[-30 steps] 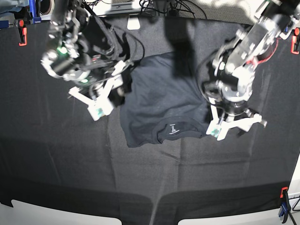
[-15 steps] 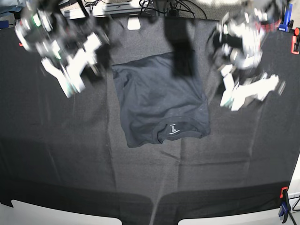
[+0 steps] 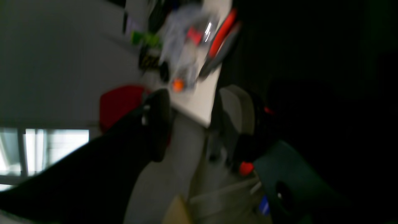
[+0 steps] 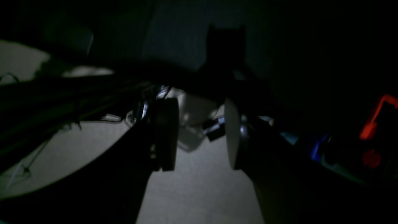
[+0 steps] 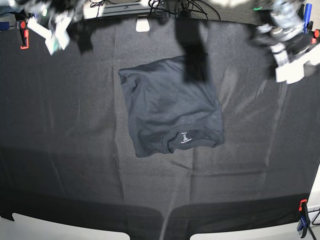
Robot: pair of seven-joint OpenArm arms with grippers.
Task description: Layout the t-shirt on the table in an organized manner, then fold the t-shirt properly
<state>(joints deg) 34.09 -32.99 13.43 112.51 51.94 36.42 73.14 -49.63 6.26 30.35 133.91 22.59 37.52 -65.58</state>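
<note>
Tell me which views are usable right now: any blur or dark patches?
Base view: sharp on the t-shirt, both arms smeared, one dark shadow band crosses its top edge. Left wrist view: motion-blurred, right side black. Right wrist view: very dark; the right tool shows open pads in silhouette.

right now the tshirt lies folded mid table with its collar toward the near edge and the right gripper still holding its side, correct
Not quite. The right gripper holds nothing: the right wrist view shows its jaws apart with an empty gap, and the base view shows it off at the table's far corner. The t-shirt does lie folded mid-table, collar toward the near edge.
</note>
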